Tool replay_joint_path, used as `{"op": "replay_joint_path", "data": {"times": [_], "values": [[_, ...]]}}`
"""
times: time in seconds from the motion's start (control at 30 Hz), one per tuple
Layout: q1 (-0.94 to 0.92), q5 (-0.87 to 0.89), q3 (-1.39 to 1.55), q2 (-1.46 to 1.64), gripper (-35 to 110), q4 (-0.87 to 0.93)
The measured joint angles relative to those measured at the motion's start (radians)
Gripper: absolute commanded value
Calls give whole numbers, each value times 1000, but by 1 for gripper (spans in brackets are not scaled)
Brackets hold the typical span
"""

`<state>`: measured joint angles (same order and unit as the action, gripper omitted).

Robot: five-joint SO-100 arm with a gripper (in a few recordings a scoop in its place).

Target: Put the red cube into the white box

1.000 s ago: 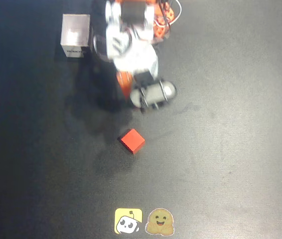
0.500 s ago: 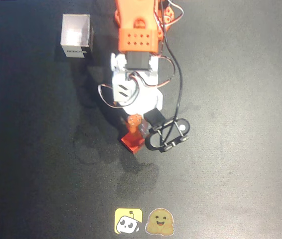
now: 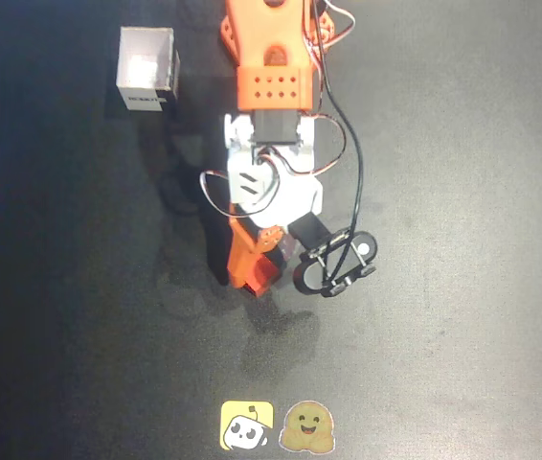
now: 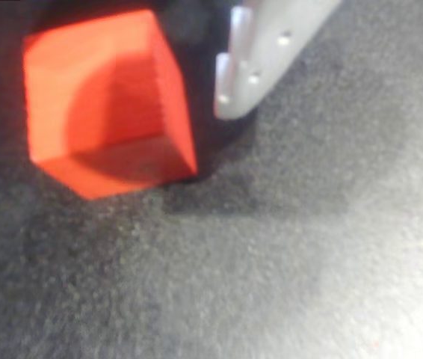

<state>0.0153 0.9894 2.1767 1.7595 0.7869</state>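
Orange-and-white arm (image 3: 269, 91) with black and white cables, 8 holes, apparently orange claw (image 3: 252, 261)

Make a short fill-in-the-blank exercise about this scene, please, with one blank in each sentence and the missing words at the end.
1. In the overhead view, the white box stands near the top ____ corner of the picture.
2. The cube beside the tool's white finger in the wrist view has the colour ____.
3. The box and the cube both rest on a ____ table.
4. In the overhead view, two ____ lie near the bottom edge.

Missing words: left; red; black; stickers
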Motion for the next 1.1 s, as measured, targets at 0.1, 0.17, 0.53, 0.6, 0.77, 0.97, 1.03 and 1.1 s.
{"op": "replay_joint_path", "data": {"times": [0.1, 0.17, 0.53, 0.6, 0.77, 0.97, 1.03, 1.1], "values": [[0, -15, 0, -18, 26, -23], [-3, -26, 0, -32, 26, -44], [-41, -41, 54, -87, 19, -144], [-49, -38, 72, -92, 11, -164], [-55, -43, 97, -97, 0, -192], [-72, -26, 97, -97, 0, -192], [-81, 8, 97, -95, 0, -178], [-86, 51, 97, -87, 0, -164]]}}
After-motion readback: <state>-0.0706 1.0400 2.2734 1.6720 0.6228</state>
